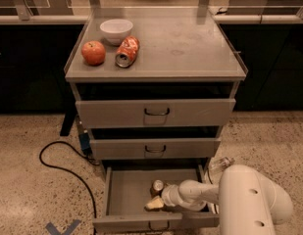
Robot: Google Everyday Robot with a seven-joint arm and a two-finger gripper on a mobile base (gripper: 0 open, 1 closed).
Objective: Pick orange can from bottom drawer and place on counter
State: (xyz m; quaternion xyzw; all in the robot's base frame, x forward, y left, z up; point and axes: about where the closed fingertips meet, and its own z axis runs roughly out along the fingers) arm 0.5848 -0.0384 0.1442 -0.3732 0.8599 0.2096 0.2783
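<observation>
Reaching into the open bottom drawer (122, 199), my gripper (156, 201) lies low over the drawer floor, right of its middle. The orange can (157, 185) stands upright in the same drawer, silver lid up, just behind the gripper, so close that I cannot tell whether they touch. Whether my gripper is spread or closed, I cannot tell either. My white arm (249, 199) stretches in from the lower right, across the drawer's right side. Up on the counter (190, 48), near its front left corner, sit an apple (93, 52), a white bowl (116, 30) behind it, and a dented can (127, 52) on its side just right of the apple. A black cable (58, 165) loops over the speckled floor at left.
</observation>
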